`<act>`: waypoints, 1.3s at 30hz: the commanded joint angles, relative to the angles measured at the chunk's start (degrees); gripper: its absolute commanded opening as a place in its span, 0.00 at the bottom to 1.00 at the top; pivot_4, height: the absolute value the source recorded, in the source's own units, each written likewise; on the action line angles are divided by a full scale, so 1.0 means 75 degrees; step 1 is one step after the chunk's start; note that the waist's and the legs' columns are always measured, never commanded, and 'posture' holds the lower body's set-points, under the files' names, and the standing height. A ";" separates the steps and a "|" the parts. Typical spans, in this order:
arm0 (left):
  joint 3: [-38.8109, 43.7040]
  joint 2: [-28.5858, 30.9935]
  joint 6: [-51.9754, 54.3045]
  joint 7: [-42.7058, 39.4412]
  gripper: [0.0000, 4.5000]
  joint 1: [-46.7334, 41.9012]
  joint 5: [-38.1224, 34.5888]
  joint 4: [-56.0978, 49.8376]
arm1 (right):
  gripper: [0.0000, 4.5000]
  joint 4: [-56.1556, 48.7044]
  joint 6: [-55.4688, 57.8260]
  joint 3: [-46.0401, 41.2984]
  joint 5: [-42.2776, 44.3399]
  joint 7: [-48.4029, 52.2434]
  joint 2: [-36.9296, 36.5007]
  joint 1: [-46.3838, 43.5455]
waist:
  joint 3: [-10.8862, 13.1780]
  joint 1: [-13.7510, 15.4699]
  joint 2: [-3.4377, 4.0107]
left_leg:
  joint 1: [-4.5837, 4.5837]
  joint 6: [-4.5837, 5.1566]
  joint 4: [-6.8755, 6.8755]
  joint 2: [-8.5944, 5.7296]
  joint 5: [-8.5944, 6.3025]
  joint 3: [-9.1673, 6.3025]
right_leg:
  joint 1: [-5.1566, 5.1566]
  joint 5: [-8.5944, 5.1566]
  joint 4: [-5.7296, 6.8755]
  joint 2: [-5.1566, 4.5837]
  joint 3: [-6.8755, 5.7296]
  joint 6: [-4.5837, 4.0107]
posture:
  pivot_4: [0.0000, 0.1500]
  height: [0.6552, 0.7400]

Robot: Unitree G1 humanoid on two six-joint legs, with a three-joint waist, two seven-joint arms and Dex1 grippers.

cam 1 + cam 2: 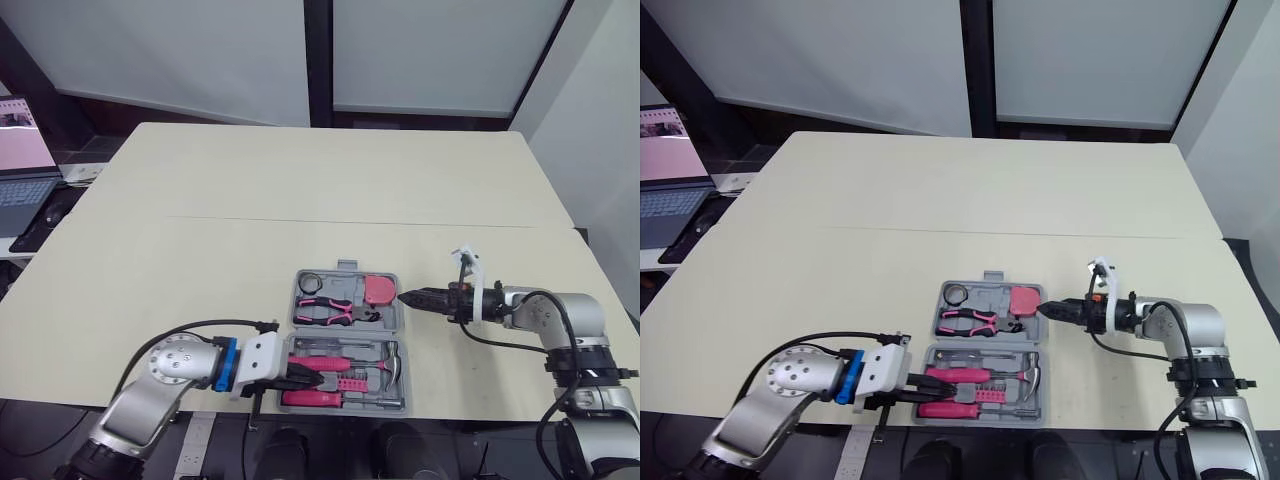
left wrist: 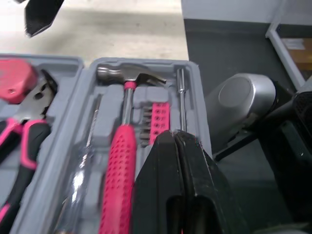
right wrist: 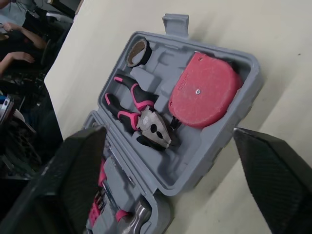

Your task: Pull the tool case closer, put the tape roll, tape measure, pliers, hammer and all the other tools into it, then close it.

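Tool case [image 1: 347,266] lies open and flat on the bench [image 1: 300,190], close to the near edge, its two grey halves side by side between the two claws. The right claw [image 1: 408,296] hovers just off the far half's right-hand wall, its tips almost at the rim, and its fingers [image 3: 78,165] are spread wide with nothing between them. Right in front of that claw sits the tape measure [image 1: 378,290], a red disc seated in its recess; beyond it, farther from the claw, lie the pliers [image 1: 330,313] with pink-and-black handles, and farthest of all, in the corner, the tape roll [image 1: 309,283]. The left claw [image 1: 305,378] reaches in over the left end of the near half, its two black fingers [image 2: 161,165] pressed together, and I can see nothing pinched between them. Just ahead of its tips runs the hammer [image 1: 345,364], pink handle nearest the claw and steel head at the far end of the tray. Beside the hammer, also ahead of the tips, is a pink bit holder [image 2: 157,117], and on the hammer's other side a clear-handled screwdriver [image 2: 83,170] lies in its slot. Every tool I can make out rests inside the case, and the two halves have not been folded together.
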 commanded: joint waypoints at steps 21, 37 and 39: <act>-0.1181 -0.0143 -0.0095 0.0730 0.00 -0.0216 0.1800 0.1324 | 1.00 0.3098 -0.1192 0.0321 -0.0396 -0.0458 0.1081 -0.1167 | -0.0088 -0.0063 0.0059 | 0.0064 0.0002 -0.0010 0.0004 -0.0001 0.0019 | 0.0049 0.0001 -0.0003 -0.0007 0.0013 0.0002 | 1.00 1.00; -0.1288 0.0072 -0.0206 0.0754 0.00 -0.0174 0.2041 0.1279 | 1.00 0.5189 -0.2147 0.0057 -0.0820 -0.0398 0.1774 -0.2476 | -0.0138 -0.0364 0.0046 | 0.0210 0.0002 -0.0111 0.0021 -0.0001 0.0051 | 0.0138 0.0000 -0.0035 0.0025 0.0054 0.0001 | 1.00 1.00; -0.1306 0.0080 -0.0212 0.0793 0.00 -0.0149 0.2053 0.1256 | 1.00 0.5107 -0.2151 0.0113 -0.0909 -0.0325 0.1675 -0.2502 | -0.0138 -0.0362 0.0046 | 0.0205 0.0002 -0.0111 0.0021 -0.0001 0.0046 | 0.0137 0.0000 -0.0036 0.0024 0.0052 0.0001 | 1.00 1.00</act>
